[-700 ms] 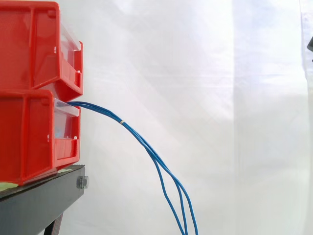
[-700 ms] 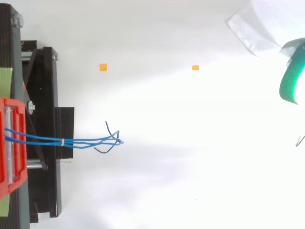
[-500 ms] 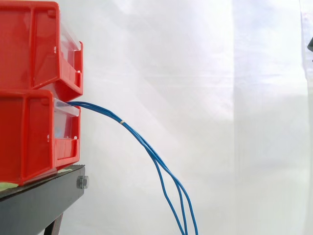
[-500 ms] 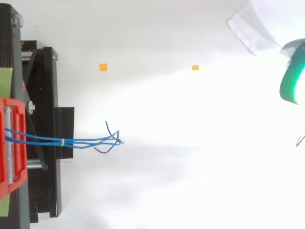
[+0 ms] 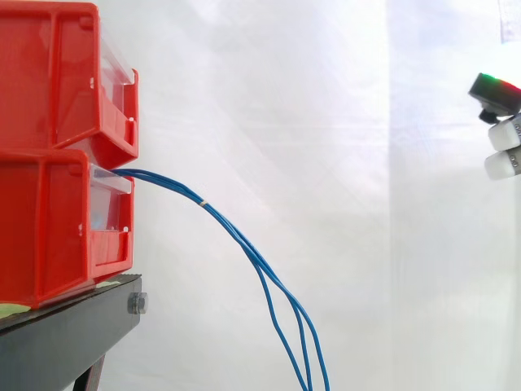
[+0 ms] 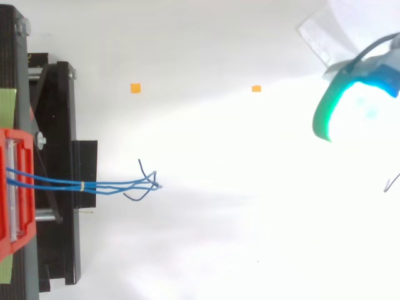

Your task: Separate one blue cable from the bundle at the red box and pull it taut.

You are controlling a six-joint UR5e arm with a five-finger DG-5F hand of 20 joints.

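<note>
Starting left: two red bins stacked, upper bin (image 5: pixel 57 73) on lower bin (image 5: pixel 49 228), both on a black stand (image 5: pixel 65 342). The blue cables (image 5: pixel 244 244) leave the lower bin's front as one bundle, cinched by a pale tie (image 5: pixel 203 203), then droop in an arc to the side view's bottom edge, before the white curtain (image 5: pixel 326 122). From above, the cable ends (image 6: pixel 150 181) splay and cross just past the stand. Two orange squares (image 6: pixel 135 88) (image 6: pixel 256 89) sit on bare white floor (image 6: pixel 219 219). Far right, the hand (image 6: pixel 350 106) glows green and cyan beside a white sheet (image 6: pixel 328 31), well apart from the cables. Side view places the hand (image 5: pixel 505 134) high, above the cables' level. Its grip is empty; whether it is open or closed cannot be told.
</note>
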